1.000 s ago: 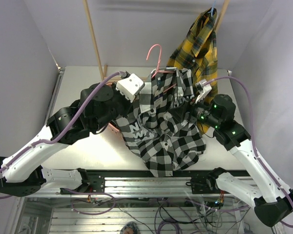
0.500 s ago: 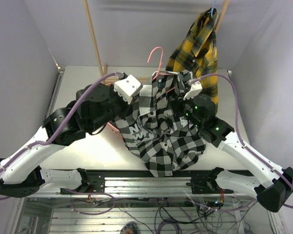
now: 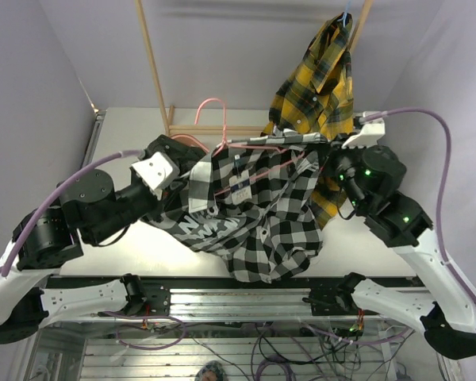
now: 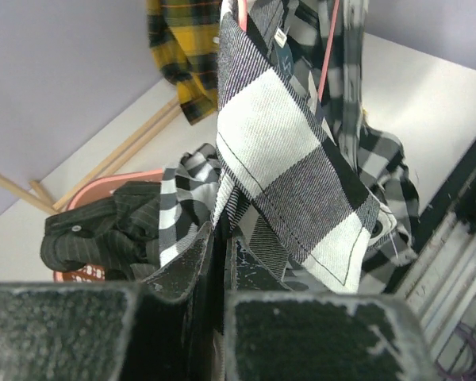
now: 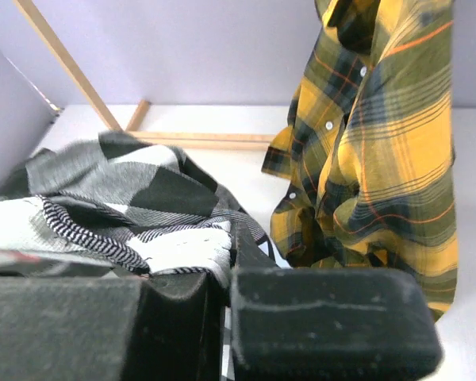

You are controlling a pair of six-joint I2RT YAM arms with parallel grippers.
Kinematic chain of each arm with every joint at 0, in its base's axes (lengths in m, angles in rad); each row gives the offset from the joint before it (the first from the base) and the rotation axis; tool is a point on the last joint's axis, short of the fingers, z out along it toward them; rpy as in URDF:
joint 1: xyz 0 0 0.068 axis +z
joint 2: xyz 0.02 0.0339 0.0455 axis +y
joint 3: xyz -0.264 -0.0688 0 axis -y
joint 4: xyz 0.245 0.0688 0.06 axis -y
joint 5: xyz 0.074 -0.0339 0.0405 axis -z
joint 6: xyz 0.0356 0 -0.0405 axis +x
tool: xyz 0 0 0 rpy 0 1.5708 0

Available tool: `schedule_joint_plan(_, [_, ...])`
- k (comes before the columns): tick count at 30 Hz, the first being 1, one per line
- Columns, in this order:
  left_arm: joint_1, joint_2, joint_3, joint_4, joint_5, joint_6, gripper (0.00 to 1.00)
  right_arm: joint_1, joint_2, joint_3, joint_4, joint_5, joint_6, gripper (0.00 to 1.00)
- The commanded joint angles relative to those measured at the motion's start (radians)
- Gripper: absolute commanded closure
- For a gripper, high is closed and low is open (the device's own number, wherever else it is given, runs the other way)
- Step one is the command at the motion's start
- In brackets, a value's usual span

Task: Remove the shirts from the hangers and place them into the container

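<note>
Shirts: you have two, the check shirt (image 3: 262, 214) and the yellow plaid shirt (image 3: 321, 87).
Hangers: two as well. The pink hanger (image 3: 209, 101) sits inside the check shirt's shoulders with its hook sticking out to the left. Only the hook of the light blue hanger (image 3: 346, 17) shows, above the yellow plaid shirt's collar.
Container: one pink basket (image 4: 115, 181), at the back left of the bench (image 3: 135, 127).
Claws: your left claw (image 4: 222, 246) is pinched together on check shirt cloth. Your right claw (image 5: 226, 294) is clamped on the same shirt's far side.
Where: the check shirt is stretched between both claws above the bench, its tail sagging toward the near edge. The yellow plaid shirt hangs at the back right.
In the way: a charcoal garment (image 4: 103, 230) fills the basket, with check cloth just beside it. Two wooden poles (image 3: 152, 63) rise behind.
Look: large black and white squares, rumpled, with white lettering on a dark patch.
</note>
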Motion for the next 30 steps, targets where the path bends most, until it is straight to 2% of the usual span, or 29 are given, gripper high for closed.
schedule_joint_plan(1, [0.006,-0.092,-0.075,-0.001,0.100,0.039,0.93,0.000,-0.037,0.094,-0.109,0.048,-0.038,1.00])
schedule_joint_plan(3, [0.005,-0.155,-0.129,0.031,0.189,0.059,0.93,0.000,-0.042,0.114,-0.104,0.080,-0.054,1.00])
schedule_joint_plan(6, [0.004,-0.223,-0.165,0.061,0.232,0.060,0.93,0.000,-0.033,0.142,-0.097,0.068,-0.071,1.00])
schedule_joint_plan(12, [0.004,-0.227,-0.166,0.094,0.266,0.064,0.93,0.000,0.033,0.195,-0.168,-0.075,-0.062,1.00])
schedule_joint_plan(16, [0.005,-0.194,-0.168,0.121,0.287,0.079,0.93,0.000,0.060,0.256,-0.278,-0.200,-0.070,0.84])
schedule_joint_plan(19, [0.004,-0.176,-0.179,0.135,0.294,0.088,0.93,0.000,0.025,0.284,-0.336,-0.267,-0.077,0.66])
schedule_joint_plan(22, [0.005,-0.163,-0.190,0.161,0.303,0.093,0.93,0.000,-0.032,0.304,-0.371,-0.338,-0.085,0.54])
schedule_joint_plan(30, [0.006,-0.135,-0.206,0.188,0.363,0.106,0.93,0.000,-0.085,0.295,-0.444,-0.643,-0.160,0.48])
